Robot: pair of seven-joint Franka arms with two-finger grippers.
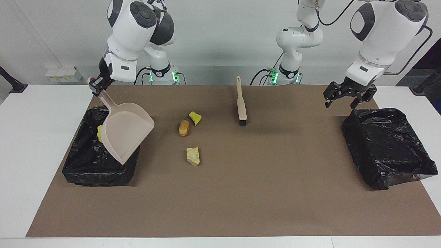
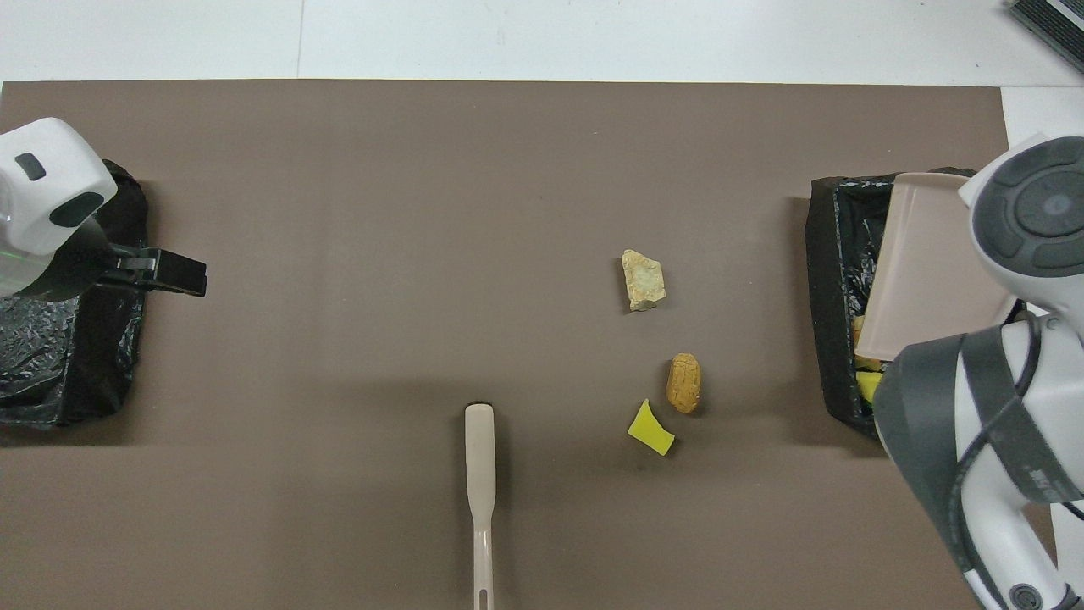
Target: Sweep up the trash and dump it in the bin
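Note:
My right gripper is shut on the handle of the beige dustpan. The pan hangs tilted, mouth down, over the black-lined bin at the right arm's end. It covers most of the bin's contents, and only a yellow piece and a bit of an orange-tan one show in the bin. Three pieces of trash lie on the brown mat: a yellow chunk, a brown lump and a tan lump. My left gripper hangs open and holds nothing, over the rim of the other bin.
The beige hand brush lies on the mat near the robots, bristles pointing away from them. A second black-lined bin sits at the left arm's end. The brown mat covers the white table.

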